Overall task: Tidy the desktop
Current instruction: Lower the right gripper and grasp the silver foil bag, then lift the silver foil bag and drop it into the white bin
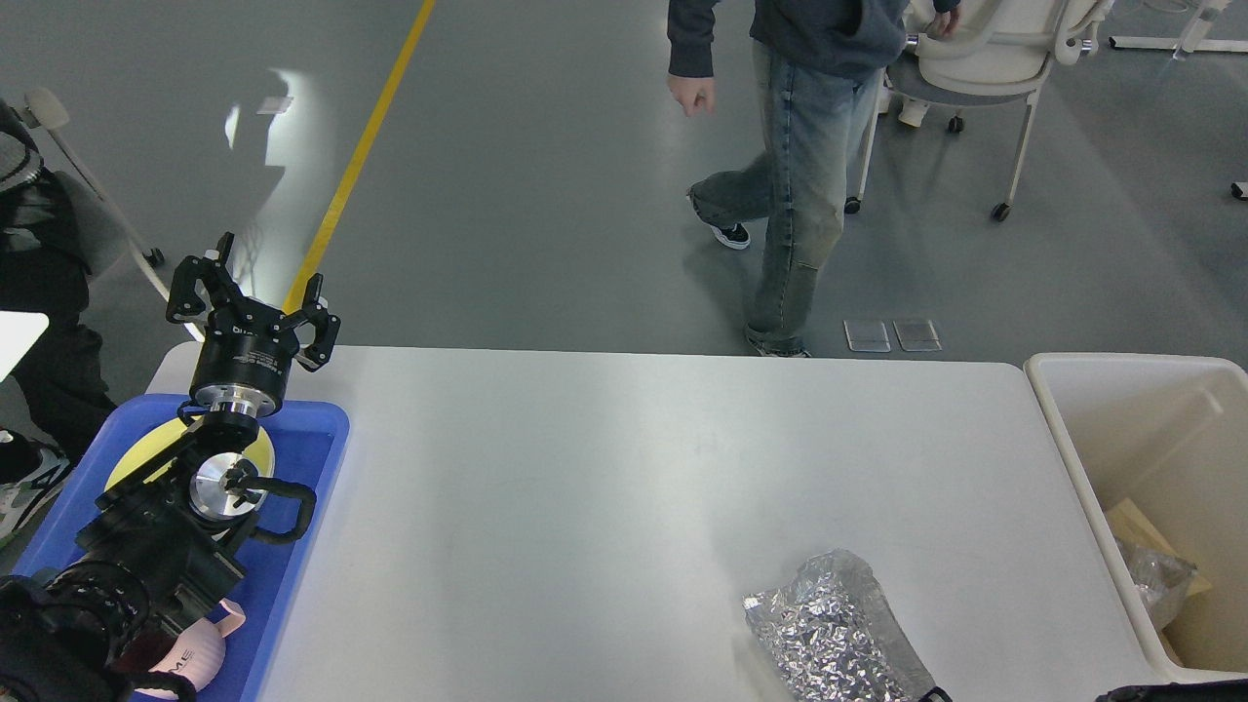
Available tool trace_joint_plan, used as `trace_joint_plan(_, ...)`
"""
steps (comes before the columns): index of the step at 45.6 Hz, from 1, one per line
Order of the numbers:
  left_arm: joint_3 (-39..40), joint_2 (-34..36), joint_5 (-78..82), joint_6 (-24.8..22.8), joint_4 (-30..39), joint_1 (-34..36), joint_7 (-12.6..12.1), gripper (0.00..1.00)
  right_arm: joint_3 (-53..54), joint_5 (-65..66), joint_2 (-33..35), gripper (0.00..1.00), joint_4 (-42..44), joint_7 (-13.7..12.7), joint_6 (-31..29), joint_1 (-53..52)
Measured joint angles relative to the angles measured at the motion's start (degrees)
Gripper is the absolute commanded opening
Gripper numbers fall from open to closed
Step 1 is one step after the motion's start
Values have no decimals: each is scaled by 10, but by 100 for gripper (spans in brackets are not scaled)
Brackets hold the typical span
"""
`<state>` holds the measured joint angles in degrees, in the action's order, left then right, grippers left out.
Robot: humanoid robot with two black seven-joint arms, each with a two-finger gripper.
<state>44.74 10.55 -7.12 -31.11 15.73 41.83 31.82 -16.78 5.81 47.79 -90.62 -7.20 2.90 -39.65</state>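
Note:
The white desktop fills the middle of the head view. A crumpled silver foil bag lies on it near the front edge, right of centre, its lower end cut off by the frame. My left gripper is raised over the table's far left corner, above the blue tray, open and empty. Of my right gripper only a black sliver shows at the bottom edge, touching the bag's lower right end; its fingers are hidden.
A blue tray at the left holds a yellow plate and a pink item. A cream bin at the right holds cardboard and crumpled plastic. A person walks just beyond the far edge.

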Motion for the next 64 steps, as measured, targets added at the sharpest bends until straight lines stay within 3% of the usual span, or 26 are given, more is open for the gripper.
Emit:
trace_joint_plan(25,0,0,0,0,0,0,0,97,-3,-1,31,0,-1,-7,-1,-45)
trace_joint_plan(32,0,0,0,0,0,0,0,97,-21,-2,59,0,-1,-15,-4,-120)
trace_joint_plan(38,0,0,0,0,0,0,0,97,-65,-5,64,0,1,-38,-7,-228)
trace_joint_plan(49,0,0,0,0,0,0,0,97,-234,-15,-32,0,46,-50,-8,-461)
trace_joint_plan(64,0,1,0,0,0,0,0,97,-352,-48,-193,0,92,-51,-9,-635)
